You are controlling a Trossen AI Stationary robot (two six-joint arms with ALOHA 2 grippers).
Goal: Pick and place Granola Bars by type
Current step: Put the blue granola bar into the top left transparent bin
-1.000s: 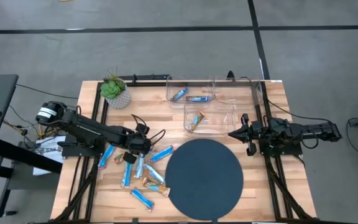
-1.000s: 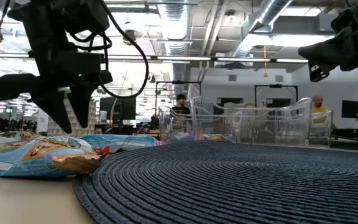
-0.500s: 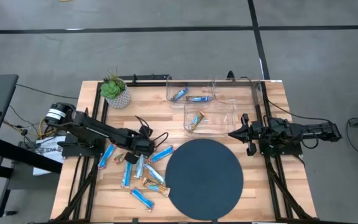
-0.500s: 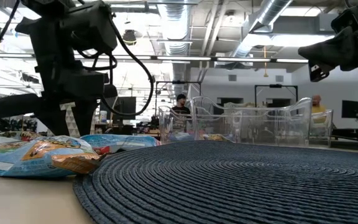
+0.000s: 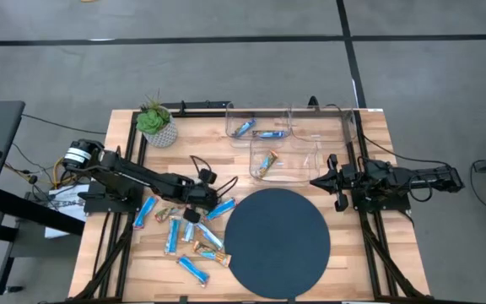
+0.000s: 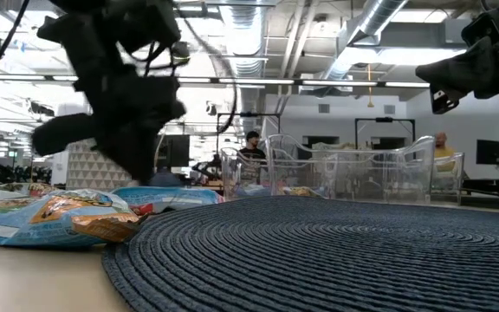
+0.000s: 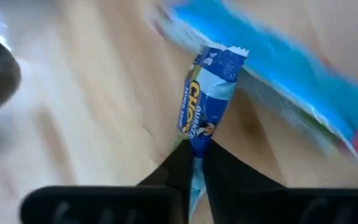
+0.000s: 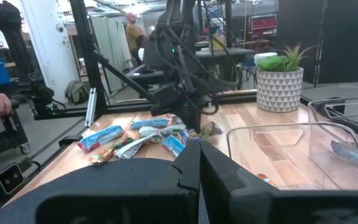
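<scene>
My left gripper (image 5: 202, 199) is low over the far right part of the bar pile, shut on a blue-and-white granola bar (image 7: 209, 93). A light-blue bar (image 7: 278, 68) lies on the wood just beyond it. Several more bars (image 5: 184, 232), light-blue and brown-gold, lie loose on the table left of the round mat. Two light-blue bars (image 5: 256, 130) lie in the far clear bin and a brown one (image 5: 267, 163) in the nearer bin. My right gripper (image 5: 317, 181) waits shut, in the air right of the bins. My left gripper pinches the blue-and-white bar by one end (image 7: 197, 152) between its two fingers, which lie along the bar. The rest of the bar reaches out past the fingertips over the wood. Whether it is lifted clear or still on the table, I cannot tell.
A dark round woven mat (image 5: 277, 241) fills the near middle of the table. Clear plastic bins (image 5: 310, 135) stand at the far side. A potted plant (image 5: 156, 123) stands at the far left corner. People show in the room behind.
My left gripper has moved toward the table's right, across the far side of the bar pile and closer to the mat. The right arm has kept still.
</scene>
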